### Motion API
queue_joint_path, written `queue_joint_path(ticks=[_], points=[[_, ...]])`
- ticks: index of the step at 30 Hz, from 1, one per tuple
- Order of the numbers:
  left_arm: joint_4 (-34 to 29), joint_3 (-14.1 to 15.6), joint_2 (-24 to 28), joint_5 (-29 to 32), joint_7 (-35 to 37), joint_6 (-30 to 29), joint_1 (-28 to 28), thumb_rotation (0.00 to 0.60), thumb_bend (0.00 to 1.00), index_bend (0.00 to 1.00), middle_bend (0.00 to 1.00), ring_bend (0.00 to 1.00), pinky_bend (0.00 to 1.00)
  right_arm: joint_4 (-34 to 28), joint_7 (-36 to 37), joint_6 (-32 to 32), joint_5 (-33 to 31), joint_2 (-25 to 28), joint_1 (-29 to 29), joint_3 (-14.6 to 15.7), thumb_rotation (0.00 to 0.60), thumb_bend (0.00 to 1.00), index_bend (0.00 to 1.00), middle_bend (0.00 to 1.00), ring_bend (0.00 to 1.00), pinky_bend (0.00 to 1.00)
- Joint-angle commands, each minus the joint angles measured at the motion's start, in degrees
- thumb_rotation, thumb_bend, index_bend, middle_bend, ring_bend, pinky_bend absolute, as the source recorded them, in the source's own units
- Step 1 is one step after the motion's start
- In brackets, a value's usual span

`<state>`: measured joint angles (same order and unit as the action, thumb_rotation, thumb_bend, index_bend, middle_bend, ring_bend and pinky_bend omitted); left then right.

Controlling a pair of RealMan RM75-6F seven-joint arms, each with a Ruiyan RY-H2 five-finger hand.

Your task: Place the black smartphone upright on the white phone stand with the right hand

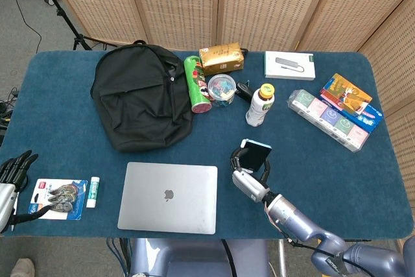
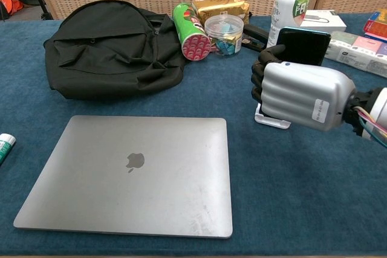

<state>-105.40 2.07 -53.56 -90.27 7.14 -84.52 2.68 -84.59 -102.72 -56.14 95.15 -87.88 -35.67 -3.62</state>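
At centre right of the chest view the black smartphone [image 2: 302, 45] is being held upright in the right robot hand [image 2: 299, 96] over the white phone stand [image 2: 270, 119], and it should be lowered squarely before any release

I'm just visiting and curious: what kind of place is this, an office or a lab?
Probably a lab test area, not a real office: a blue-covered table holds an odd mix like a laptop, backpack and snacks, with wicker screens fencing it off.

white phone stand [image 2: 271, 120] mostly behind right hand [image 2: 302, 95] | left hand [image 1: 9, 180] cut by edge
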Motion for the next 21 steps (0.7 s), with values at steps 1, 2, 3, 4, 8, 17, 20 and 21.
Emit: queue_joint_path(ticks=[1,2,3,4,8,17,20,21], points=[[0.02,0.01,0.04,-0.01,0.08,0.02,0.01,0.6,0.0,0.0,0.0,0.0,0.0,0.17,-0.62,-0.02,-0.32,-0.45,0.12,0.13,0.6,0.39,0.46,0.45,0.33,0.42],[0.02,0.0,0.05,0.0,0.12,0.03,0.01,0.6,0.0,0.0,0.0,0.0,0.0,0.2,-0.79,-0.09,-0.45,-0.6,0.13,0.06,0.6,0.39,0.46,0.45,0.33,0.42],[0.04,-0.01,0.06,0.02,0.15,0.02,0.01,0.6,0.0,0.0,0.0,0.0,0.0,0.2,-0.97,-0.16,-0.68,-0.78,0.16,-0.04,0.6,0.39,0.46,0.45,0.33,0.42],[0.04,-0.04,0.07,0.04,0.17,0.01,0.01,0.6,0.0,0.0,0.0,0.0,0.0,0.18,-1.11,-0.22,-0.89,-0.9,0.19,-0.13,0.6,0.39,0.46,0.45,0.33,0.42],[0.05,-0.06,0.09,0.1,0.23,0.03,0.02,0.6,0.0,0.0,0.0,0.0,0.0,0.02,-1.82,-0.35,-1.59,-1.23,0.22,-0.32,0.6,0.37,0.46,0.45,0.33,0.42],[0.01,-0.04,0.09,0.12,0.06,0.11,0.03,0.6,0.0,0.0,0.0,0.0,0.0,-0.42,-1.7,-1.12,-1.73,-1.56,0.2,-0.05,0.6,0.36,0.44,0.41,0.33,0.42],[-0.06,0.01,0.06,0.06,-0.1,0.17,0.04,0.6,0.0,0.0,0.0,0.0,0.0,-0.37,-1.86,-1.24,-1.61,-1.64,0.02,-0.05,0.6,0.36,0.44,0.4,0.33,0.42],[-0.06,0.01,0.06,0.07,-0.12,0.14,0.03,0.6,0.0,0.0,0.0,0.0,0.0,-0.37,-1.92,-1.23,-1.66,-1.68,0.0,-0.02,0.6,0.36,0.44,0.39,0.33,0.41]])
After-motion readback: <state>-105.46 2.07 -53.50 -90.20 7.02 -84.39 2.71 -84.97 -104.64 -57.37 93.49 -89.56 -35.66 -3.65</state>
